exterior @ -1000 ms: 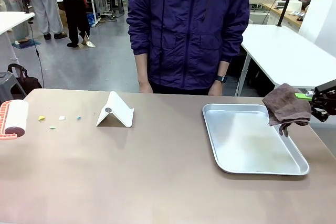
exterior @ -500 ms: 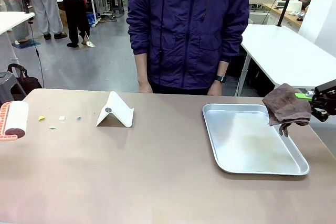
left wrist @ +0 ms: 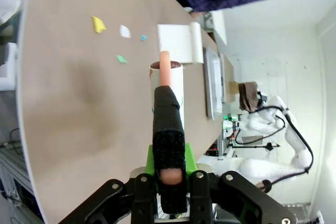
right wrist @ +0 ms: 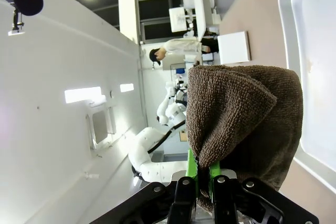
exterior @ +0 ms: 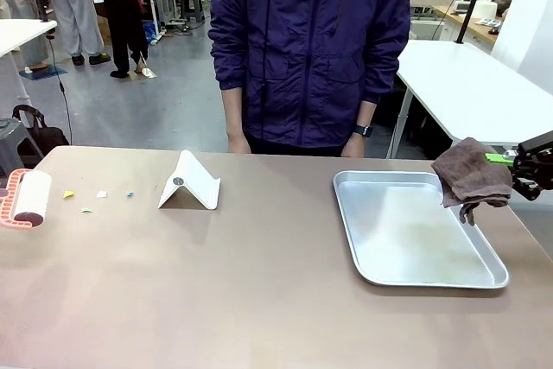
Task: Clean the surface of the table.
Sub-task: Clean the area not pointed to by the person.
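table (exterior: 225,291) | roller (exterior: 30,196) far left | scraps (exterior: 68,194) beside it | stand (exterior: 190,183) mid-left | tray (exterior: 406,235) right

roller (exterior: 31,196) cut by left edge, scraps (exterior: 68,194) on table (exterior: 259,283) unidentifiable

Large rectangular table (exterior: 259,300), smooth matte brownish-tan top, spanning the view, tiny coloured scraps (exterior: 68,194) near its left end

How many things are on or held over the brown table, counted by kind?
paper scraps: 4
lint roller: 1
white folded stand: 1
metal tray: 1
brown cloth: 1
total: 8
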Robot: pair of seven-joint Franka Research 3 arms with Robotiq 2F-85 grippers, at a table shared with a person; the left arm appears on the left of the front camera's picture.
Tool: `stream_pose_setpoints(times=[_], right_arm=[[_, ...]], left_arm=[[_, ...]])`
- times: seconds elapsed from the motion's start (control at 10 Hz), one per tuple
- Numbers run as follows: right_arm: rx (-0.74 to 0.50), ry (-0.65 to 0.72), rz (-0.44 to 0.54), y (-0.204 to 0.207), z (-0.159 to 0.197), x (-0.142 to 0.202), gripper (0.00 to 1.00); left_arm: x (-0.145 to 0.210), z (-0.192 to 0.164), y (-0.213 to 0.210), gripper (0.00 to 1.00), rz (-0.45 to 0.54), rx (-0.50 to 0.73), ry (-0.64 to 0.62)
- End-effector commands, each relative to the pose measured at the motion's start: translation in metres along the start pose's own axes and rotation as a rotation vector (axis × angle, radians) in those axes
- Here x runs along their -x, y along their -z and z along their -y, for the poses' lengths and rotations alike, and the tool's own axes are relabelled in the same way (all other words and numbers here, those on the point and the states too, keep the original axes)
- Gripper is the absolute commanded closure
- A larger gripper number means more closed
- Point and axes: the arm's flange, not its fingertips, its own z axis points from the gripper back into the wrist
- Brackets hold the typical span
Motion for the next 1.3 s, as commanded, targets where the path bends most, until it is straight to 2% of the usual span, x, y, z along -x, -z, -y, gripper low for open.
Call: stream_pose_setpoints(times=[0.0,0.1,0.2,0.3,0.6,0.7,0.8,1.2], right_arm=[[-0.006,0.007,-0.014,0.000,-0.006,-0.003,0.91],[-0.006,0.007,-0.014,0.000,-0.006,-0.003,0.91],[-0.006,0.007,-0.014,0.000,-0.006,-0.003,0.91],[-0.006,0.007,-0.014,0.000,-0.006,-0.003,0.91],[-0.006,0.007,-0.014,0.000,-0.006,-0.003,0.91],[-0.006,0.007,-0.014,0.000,-0.006,-0.003,0.91],[-0.006,0.007,-0.014,0.000,-0.006,-0.003,0.91],[-0.006,0.007,-0.014,0.000,-0.006,-0.003,0.91]], left_arm=[[-0.038,-0.011,0.002,0.78,-0.010,-0.013,-0.146],[-0.055,-0.015,0.003,0.78,0.035,-0.088,-0.158],[-0.065,-0.019,0.002,0.78,-0.002,-0.058,-0.146],[-0.074,-0.024,0.004,0.78,0.033,-0.097,-0.155],[-0.077,-0.038,0.016,0.78,0.067,-0.158,-0.142],[-0.078,-0.043,0.023,0.78,0.055,-0.142,-0.147],[-0.081,-0.047,0.032,0.78,0.083,-0.203,-0.150],[-0.088,-0.055,0.061,0.78,0.010,-0.214,-0.182]])
